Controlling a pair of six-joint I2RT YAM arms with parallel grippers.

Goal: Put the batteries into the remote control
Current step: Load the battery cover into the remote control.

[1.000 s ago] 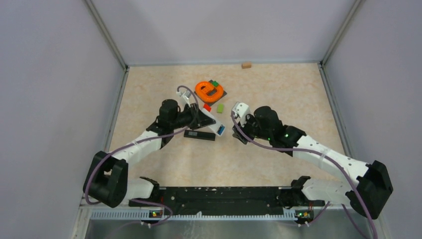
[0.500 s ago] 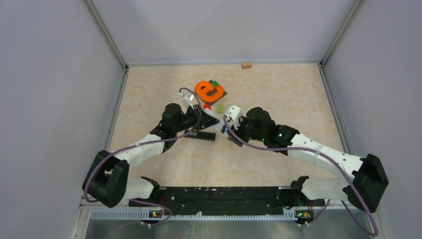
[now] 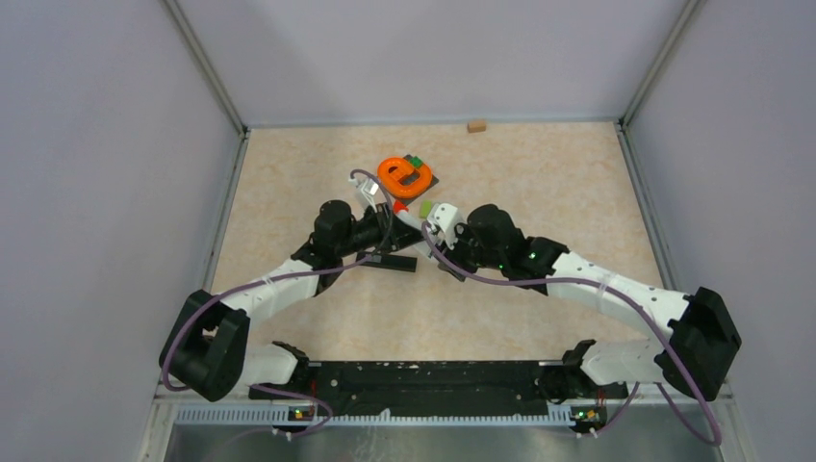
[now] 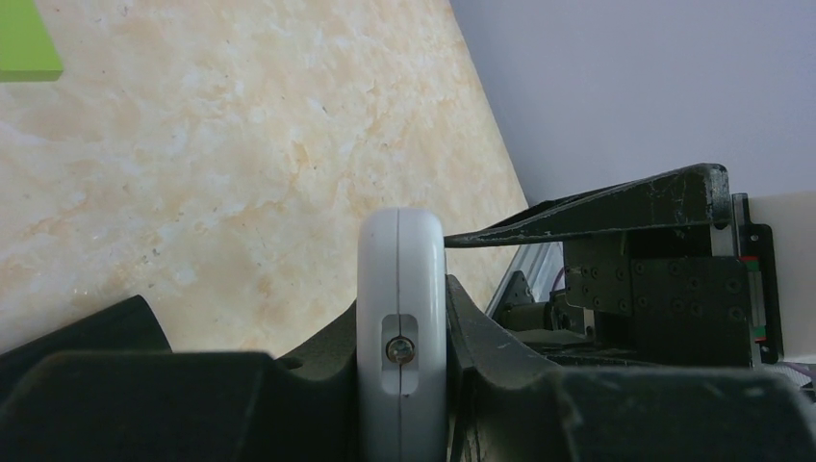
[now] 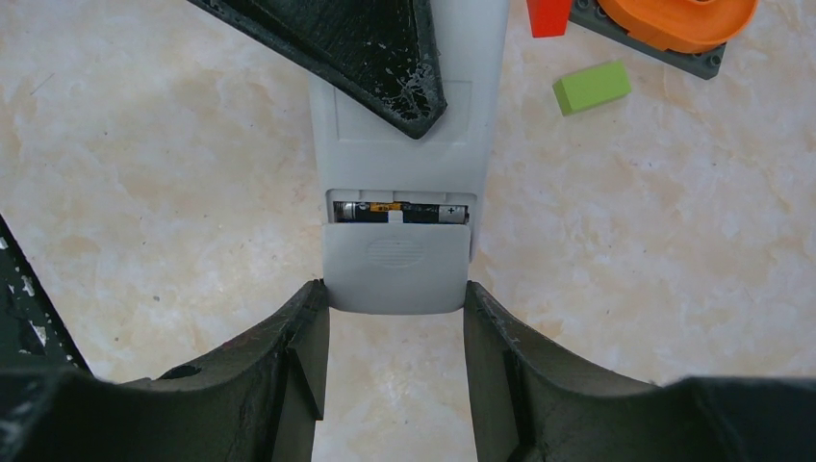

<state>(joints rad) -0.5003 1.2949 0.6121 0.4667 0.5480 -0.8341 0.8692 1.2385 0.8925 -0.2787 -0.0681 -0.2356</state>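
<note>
Top external: both arms are seen converged over the middle of the table (image 3: 539, 192). The white remote control (image 5: 462, 144) is clamped edge-on by the left gripper (image 4: 399, 332). The right gripper (image 5: 396, 294) is held part-open, its fingertips set astride the battery cover (image 5: 395, 269); contact cannot be told. The cover is seated only partway over the compartment. One orange-banded battery (image 5: 401, 212) is exposed inside. A green block (image 5: 592, 87) is noted nearby.
</note>
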